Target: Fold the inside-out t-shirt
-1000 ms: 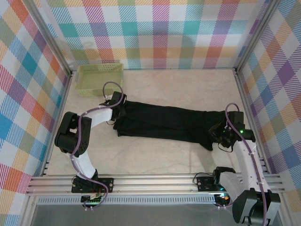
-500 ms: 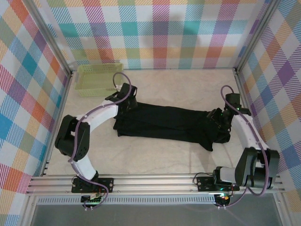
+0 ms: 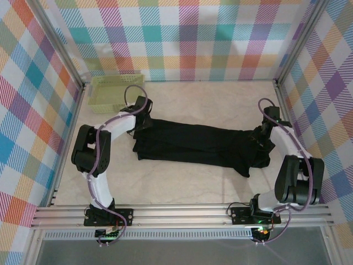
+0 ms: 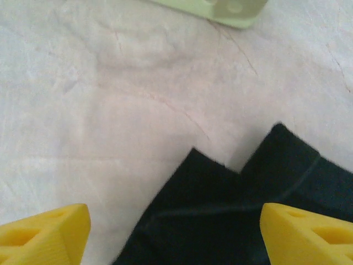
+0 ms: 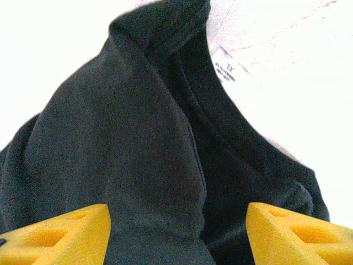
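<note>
T-shirt [image 3: 193,144]: bunched black strip across table [image 3: 209,99] centre, full extent seen from top view. Left gripper [image 4: 171,237]: fingers apart over cloth edge. Right gripper [image 5: 176,232]: fingers apart over collar; wrist view resolves white tag [image 5: 225,70].

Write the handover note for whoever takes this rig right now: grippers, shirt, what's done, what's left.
The left gripper is open over the left end of the t-shirt, gripping nothing.
The right gripper is open above the collar end, where the white tag shows.
The t-shirt lies as a long narrow strip across the table; the basket sits in the far left corner, apart from it.
Done: it looks folded lengthwise into that strip.
Left: probably fold the strip end over end; neither end is grasped yet.
</note>
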Robot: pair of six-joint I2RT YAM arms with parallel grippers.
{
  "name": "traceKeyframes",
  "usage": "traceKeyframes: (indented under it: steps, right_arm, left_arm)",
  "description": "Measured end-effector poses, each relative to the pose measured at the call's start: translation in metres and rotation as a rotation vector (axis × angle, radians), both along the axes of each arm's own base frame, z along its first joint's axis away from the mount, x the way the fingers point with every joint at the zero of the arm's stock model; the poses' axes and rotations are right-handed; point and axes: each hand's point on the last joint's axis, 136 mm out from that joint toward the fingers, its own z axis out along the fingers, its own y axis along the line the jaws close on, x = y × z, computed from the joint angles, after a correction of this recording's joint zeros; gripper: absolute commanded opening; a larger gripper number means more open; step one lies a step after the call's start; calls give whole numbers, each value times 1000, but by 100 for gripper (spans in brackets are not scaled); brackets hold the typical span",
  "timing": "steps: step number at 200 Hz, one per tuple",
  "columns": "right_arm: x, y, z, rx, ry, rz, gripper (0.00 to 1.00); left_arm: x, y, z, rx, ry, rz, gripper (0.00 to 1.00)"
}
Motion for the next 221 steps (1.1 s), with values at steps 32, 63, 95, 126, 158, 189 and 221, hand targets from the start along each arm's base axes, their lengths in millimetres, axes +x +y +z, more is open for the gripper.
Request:
traceKeyframes:
  steps: [32, 63, 95, 126, 158, 189, 221]
  right_arm:
    - [13, -6, -14, 33, 21, -36, 67]
    - [23, -1, -26, 87, 22, -38, 62]
    - [29, 7, -28, 135, 3, -24, 39]
    - [31, 7, -27, 141, -6, -37, 14]
    - [35, 2, -18, 118, -18, -47, 3]
    - [50, -10, 5, 102, -74, -64, 0]
    - [66, -23, 32, 94, -133, -85, 4]
  left_arm:
    - [8, 3, -20, -22, 44, 9, 85]
    - [6, -6, -35, -63, 85, -14, 74]
    - [5, -12, -37, -98, 97, -20, 48]
    - [5, -16, -39, -117, 99, -33, 18]
    - [7, -19, -36, -131, 99, -44, 7]
    - [11, -23, -28, -149, 82, -51, 7]
    - [30, -29, 3, -172, 5, -58, 11]
